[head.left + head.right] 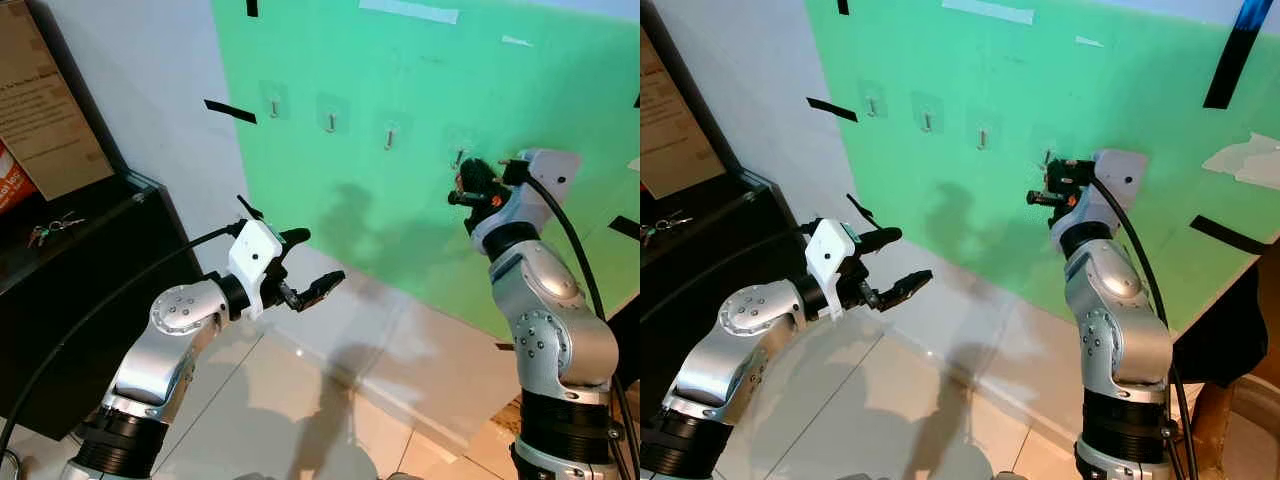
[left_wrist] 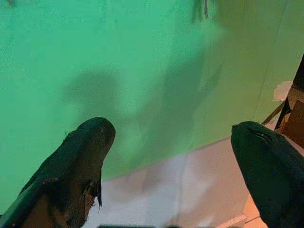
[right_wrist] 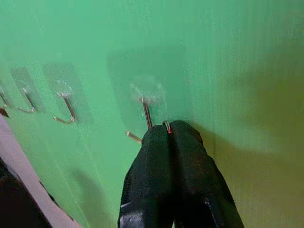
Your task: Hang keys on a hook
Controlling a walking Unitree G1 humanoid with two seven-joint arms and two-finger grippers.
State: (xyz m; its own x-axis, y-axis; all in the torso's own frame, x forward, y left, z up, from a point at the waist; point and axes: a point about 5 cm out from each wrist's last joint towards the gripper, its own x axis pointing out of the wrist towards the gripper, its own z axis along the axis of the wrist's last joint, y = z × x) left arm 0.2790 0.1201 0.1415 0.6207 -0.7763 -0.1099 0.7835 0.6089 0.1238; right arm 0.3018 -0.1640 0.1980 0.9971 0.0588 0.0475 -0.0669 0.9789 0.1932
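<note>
Key ring: a thin metal loop w/ a reddish glint is peeking out between the tips of the right gripper, just beside the hook. Rest of the keys is hidden behind the black fingers, so can't tell how many are hanging there. Fingers are pressing fully together on the ring, no gap showing.

Hook is sitting on a clear adhesive pad on the green board, last on the right of a row of four; its shank is running down and its tip is curling out toward the arm. Ring is touching or nearly touching the shank, can't tell which, and whether it is already over the tip isn't clear. Judgement: the pinch at the very fingertips is leaving the loop exposed so it can slide over the tip; the wrist is aiming straight at the board for the same reason.

Right arm is reaching high, gripper up against the board at the 4th hook. Other three hooks are hanging bare.

Left gripper is hovering low, well apart from the board, fingers spread wide, holding nothing; prob. parked clear of the work.

Further out: a second bunch of keys is lying on the dark cabinet at the robot's left, near a cardboard box.
</note>
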